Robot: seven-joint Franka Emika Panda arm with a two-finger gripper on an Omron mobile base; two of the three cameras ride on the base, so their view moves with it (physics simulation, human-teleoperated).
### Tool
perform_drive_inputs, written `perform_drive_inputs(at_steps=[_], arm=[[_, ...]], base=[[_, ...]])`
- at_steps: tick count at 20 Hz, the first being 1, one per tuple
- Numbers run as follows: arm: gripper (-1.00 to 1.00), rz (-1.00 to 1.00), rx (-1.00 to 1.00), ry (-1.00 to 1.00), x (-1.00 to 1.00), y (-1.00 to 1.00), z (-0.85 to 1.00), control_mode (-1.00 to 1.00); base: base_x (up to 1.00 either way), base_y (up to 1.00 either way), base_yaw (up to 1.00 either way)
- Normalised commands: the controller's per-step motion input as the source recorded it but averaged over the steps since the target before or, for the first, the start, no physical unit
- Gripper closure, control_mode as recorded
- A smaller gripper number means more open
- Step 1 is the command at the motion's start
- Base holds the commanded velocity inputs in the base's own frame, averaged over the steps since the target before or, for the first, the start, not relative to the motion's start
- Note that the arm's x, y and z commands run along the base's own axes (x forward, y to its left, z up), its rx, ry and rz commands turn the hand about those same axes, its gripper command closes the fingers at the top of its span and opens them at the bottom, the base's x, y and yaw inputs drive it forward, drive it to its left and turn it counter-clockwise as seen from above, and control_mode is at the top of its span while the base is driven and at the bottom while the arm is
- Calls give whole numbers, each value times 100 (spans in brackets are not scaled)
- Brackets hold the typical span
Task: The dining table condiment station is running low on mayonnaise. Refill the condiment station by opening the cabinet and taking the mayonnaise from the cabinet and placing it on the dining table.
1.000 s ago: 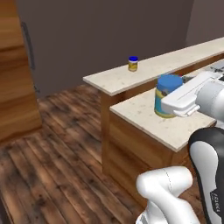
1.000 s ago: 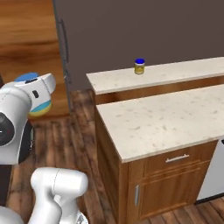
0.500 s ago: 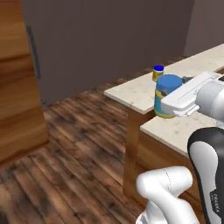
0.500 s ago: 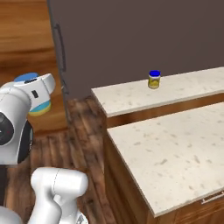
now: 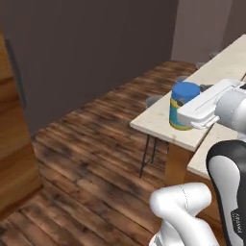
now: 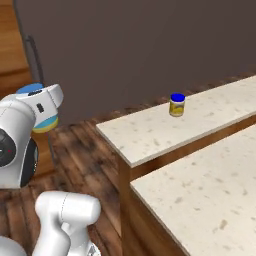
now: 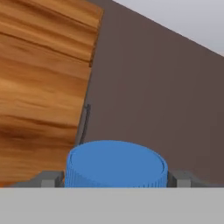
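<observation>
Dark wall and wood floor have slid across both base views since a second ago: the base is driving, things aren't moving; dining table (image 5: 158,126) end now near; gripper (image 7: 114,181) clenched on the mayonnaise (image 5: 184,105), jar between the jaws; placing comes next; second jar (image 6: 177,105) on the table, well apart.

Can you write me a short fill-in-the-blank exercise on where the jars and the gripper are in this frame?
1. The gripper is shut on the mayonnaise, whose lid is ____.
2. A second small jar with a blue lid stands on the ____.
3. In the left base view, round grey ____ show beyond the table's edge, above the wooden floor.

Missing words: blue; dining table; stools
</observation>
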Motion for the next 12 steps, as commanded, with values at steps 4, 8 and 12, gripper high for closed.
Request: perform_drive_inputs(at_steps=[4, 8, 12], arm=[[100, 0, 0, 0, 0, 0, 0, 100], [100, 0, 0, 0, 0, 0, 0, 100], [100, 0, 0, 0, 0, 0, 0, 100]], base=[[100, 74, -41], [100, 78, -43], [100, 91, -47]])
